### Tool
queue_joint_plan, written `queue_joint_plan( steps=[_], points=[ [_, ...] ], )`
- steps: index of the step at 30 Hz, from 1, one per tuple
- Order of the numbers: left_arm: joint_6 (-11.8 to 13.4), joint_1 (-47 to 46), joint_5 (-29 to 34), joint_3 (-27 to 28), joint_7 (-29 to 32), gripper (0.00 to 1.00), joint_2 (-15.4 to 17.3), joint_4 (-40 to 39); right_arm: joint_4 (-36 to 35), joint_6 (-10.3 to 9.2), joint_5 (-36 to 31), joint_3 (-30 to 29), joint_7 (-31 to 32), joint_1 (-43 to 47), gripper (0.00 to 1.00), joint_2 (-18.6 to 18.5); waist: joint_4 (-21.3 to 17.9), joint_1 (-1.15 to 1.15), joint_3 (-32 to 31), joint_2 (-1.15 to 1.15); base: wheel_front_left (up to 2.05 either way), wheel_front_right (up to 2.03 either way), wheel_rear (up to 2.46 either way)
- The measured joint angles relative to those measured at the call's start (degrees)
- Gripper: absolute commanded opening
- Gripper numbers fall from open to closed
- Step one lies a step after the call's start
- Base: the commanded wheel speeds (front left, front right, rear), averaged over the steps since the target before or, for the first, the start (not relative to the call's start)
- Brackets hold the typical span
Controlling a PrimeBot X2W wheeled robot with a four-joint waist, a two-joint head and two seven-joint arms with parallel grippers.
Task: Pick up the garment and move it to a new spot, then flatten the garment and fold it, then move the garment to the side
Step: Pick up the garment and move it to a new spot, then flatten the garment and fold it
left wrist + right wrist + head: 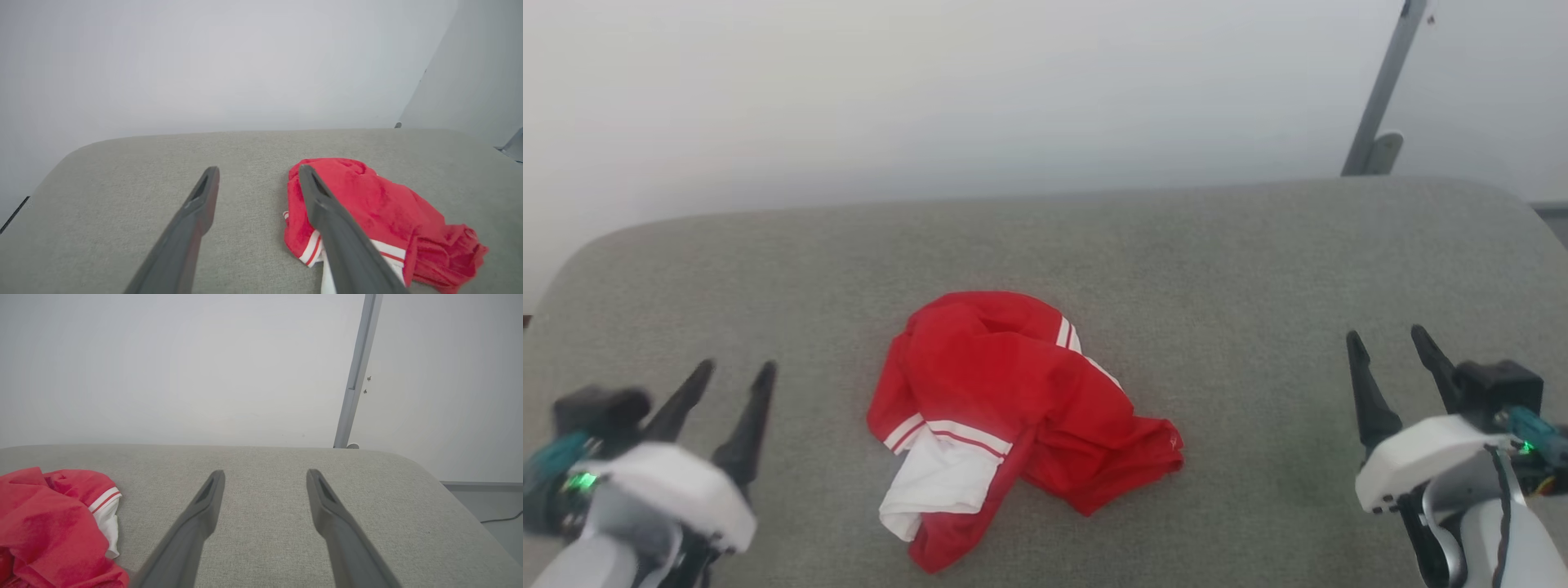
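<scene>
The garment (1005,408), a bright red T-shirt with white, red-striped sleeve ends, lies crumpled in a heap at the middle of the grey padded surface (1176,269). It also appears in the left wrist view (376,212) and at the left edge of the right wrist view (49,526). My left gripper (737,371) hovers open to the garment's left, apart from it, fingers empty. At the far right my right gripper (1388,336) stands open and empty, well away from the cloth.
The padded surface has rounded far corners and ends at a pale wall. A slanted grey metal post (1380,90) rises behind its far right corner. A dark cable (502,517) lies on the floor to the right.
</scene>
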Motion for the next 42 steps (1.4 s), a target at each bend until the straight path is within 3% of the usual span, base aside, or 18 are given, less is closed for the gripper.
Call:
queue_joint_plan(
  steps=[10,20,30,42],
  points=[
    [-0.58,9.43,-3.76,6.44,-7.13,1.0,1.44,1.32,-0.65,0.0,-0.03,-1.6,-0.19,2.76,1.0,0.43,1.73,0.0,-1.11,0.0,0.0,0.0,0.0],
    [-0.89,11.23,-4.09,7.53,-8.23,1.0,0.71,0.77,-1.87,0.0,0.19,-0.46,0.9,3.62,1.0,0.8,3.12,0.0,-1.14,0.0,0.0,0.0,0.0],
    [-1.83,9.63,-3.48,5.64,-7.88,1.0,-0.25,0.29,-0.19,0.0,6.01,7.66,6.76,0.59,1.0,-2.07,7.14,0.0,-0.19,0.0,0.0,0.0,0.0],
    [-2.81,5.22,-2.44,2.43,-6.88,1.0,-2.57,0.03,8.46,0.0,11.11,15.8,17.17,-7.93,1.0,-7.14,14.35,0.0,3.38,0.0,0.0,0.0,0.0]
  ],
)
